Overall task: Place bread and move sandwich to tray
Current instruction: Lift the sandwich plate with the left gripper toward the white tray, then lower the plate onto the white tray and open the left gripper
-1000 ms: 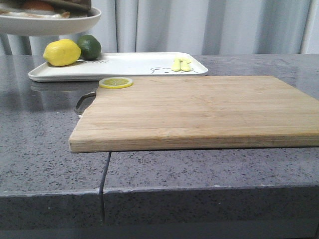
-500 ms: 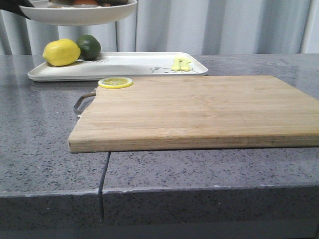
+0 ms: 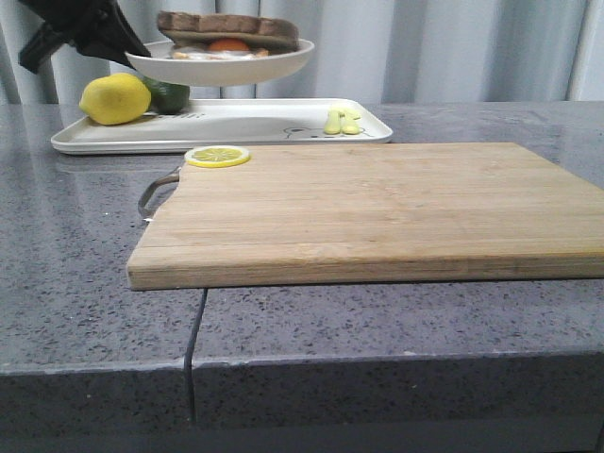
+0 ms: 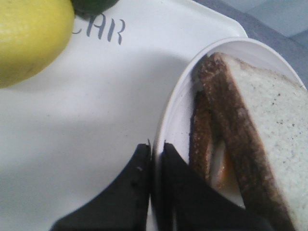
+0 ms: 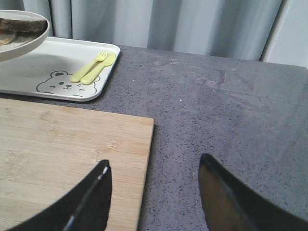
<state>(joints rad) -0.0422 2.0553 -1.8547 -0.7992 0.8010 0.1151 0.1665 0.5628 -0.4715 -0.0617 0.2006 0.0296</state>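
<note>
The sandwich [image 3: 228, 33], egg between brown-crusted bread slices, lies on a round white plate [image 3: 222, 68] held in the air over the white tray [image 3: 245, 121]. My left gripper [image 3: 132, 52] is shut on the plate's rim; the left wrist view shows its jaws [image 4: 155, 147] pinching the rim [image 4: 166, 115] beside the sandwich [image 4: 250, 125], above the tray [image 4: 86, 110]. My right gripper [image 5: 154, 166] is open and empty over the right edge of the wooden cutting board [image 5: 62, 154]. The plate's edge [image 5: 29, 41] shows over the tray [image 5: 29, 67] there too.
A lemon [image 3: 115, 99] and an avocado [image 3: 170, 94] sit at the tray's left end, a small yellow fork and spoon [image 3: 342, 121] near the bear drawing [image 5: 60, 82] at its right. A lemon slice [image 3: 217, 156] lies on the cutting board [image 3: 377, 208]. Grey curtains hang behind.
The plate with the sandwich has moved right and down, from the top left corner to a spot over the tray's middle. The right gripper has not moved.
</note>
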